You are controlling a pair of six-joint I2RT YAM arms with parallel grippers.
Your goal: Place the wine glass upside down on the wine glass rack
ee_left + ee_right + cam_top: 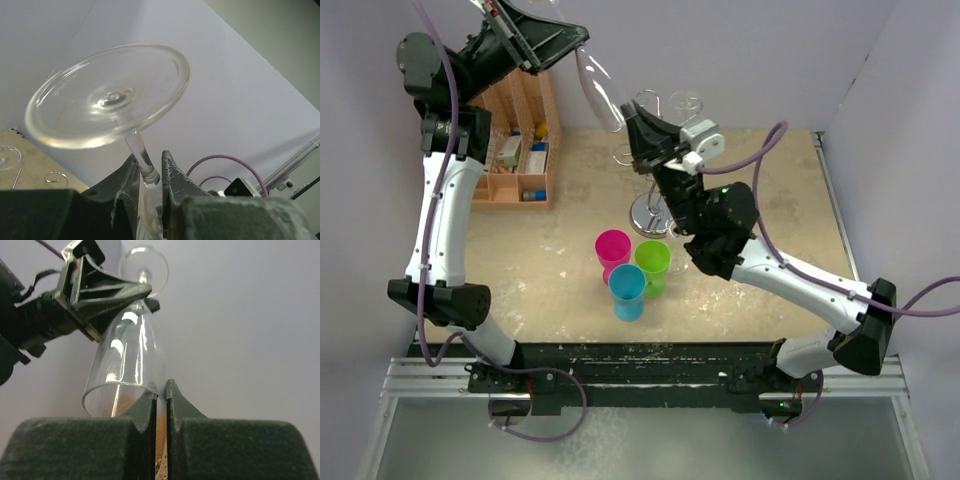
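Observation:
The clear wine glass (pixel 598 92) hangs in the air at the back of the table, tilted, foot up and mouth down. My left gripper (pixel 570 42) is shut on its stem just under the round foot (pixel 107 97), a finger on each side of the stem (pixel 140 155). My right gripper (pixel 160 392) is shut on the rim of the bowl (pixel 127 365), the glass wall pinched between its pads. The chrome wine glass rack (pixel 653 215) stands below and to the right of the glass, partly hidden by the right arm. Its curled arms (pixel 55 177) show at the lower left of the left wrist view.
An orange slotted organiser (pixel 520 140) with small items stands at the back left under the left arm. A pink cup (pixel 613 248), a green cup (pixel 653 262) and a blue cup (pixel 628 290) cluster mid-table in front of the rack. White walls enclose the table.

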